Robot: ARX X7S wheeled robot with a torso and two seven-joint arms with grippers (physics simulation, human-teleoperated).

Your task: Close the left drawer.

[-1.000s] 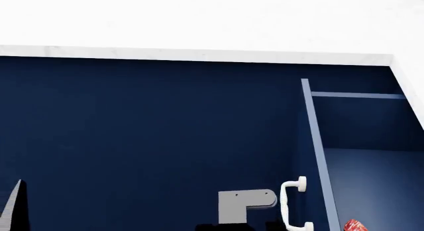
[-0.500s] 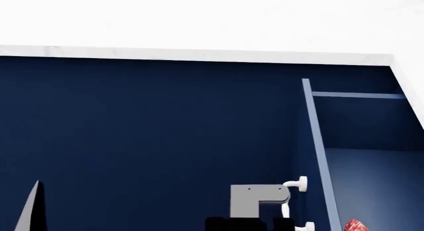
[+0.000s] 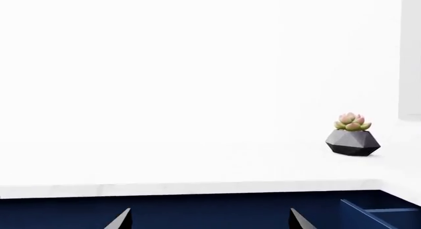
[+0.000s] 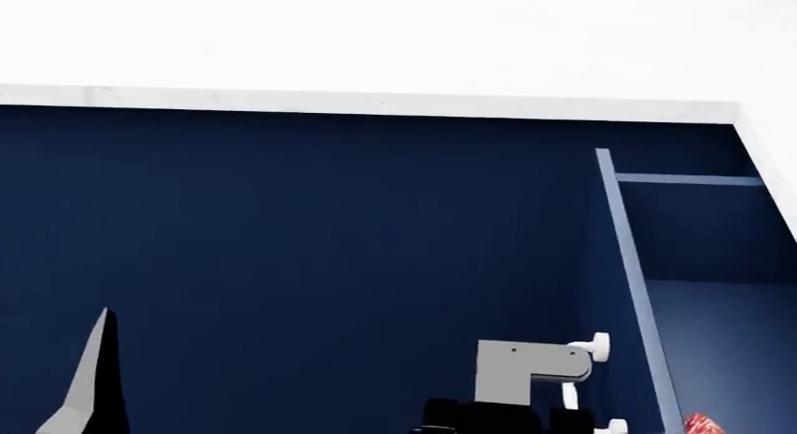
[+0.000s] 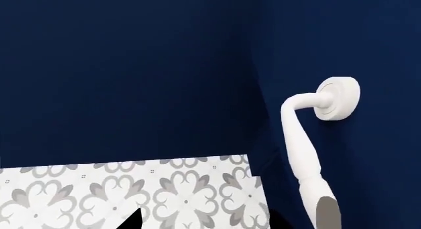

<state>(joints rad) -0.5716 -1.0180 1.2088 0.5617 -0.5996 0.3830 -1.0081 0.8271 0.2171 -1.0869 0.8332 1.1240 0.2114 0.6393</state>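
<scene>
The left drawer (image 4: 595,294) stands pulled out at the right of the head view, with a navy front, a thin slate-blue wall (image 4: 636,275) and a white curved handle (image 4: 583,383). My right gripper (image 4: 533,364) sits against the drawer front right beside that handle. In the right wrist view the handle (image 5: 304,150) runs just off to one side of my right gripper (image 5: 204,221). It is open, with nothing between its dark fingertips (image 5: 135,220). My left gripper (image 3: 210,220) is open too, facing the navy cabinet front. One left finger (image 4: 93,378) shows low in the head view.
A white countertop (image 4: 373,42) runs above the navy cabinet front (image 4: 286,247) and turns down the right edge. A succulent in a dark faceted pot (image 3: 353,138) stands on it. A red object (image 4: 700,425) lies inside the drawer. Patterned floor tiles (image 5: 98,189) lie below.
The drawer front, its wall and its handle have shifted to the right, and my right gripper has gone with them beside the handle. My left finger has risen higher into the head view.
</scene>
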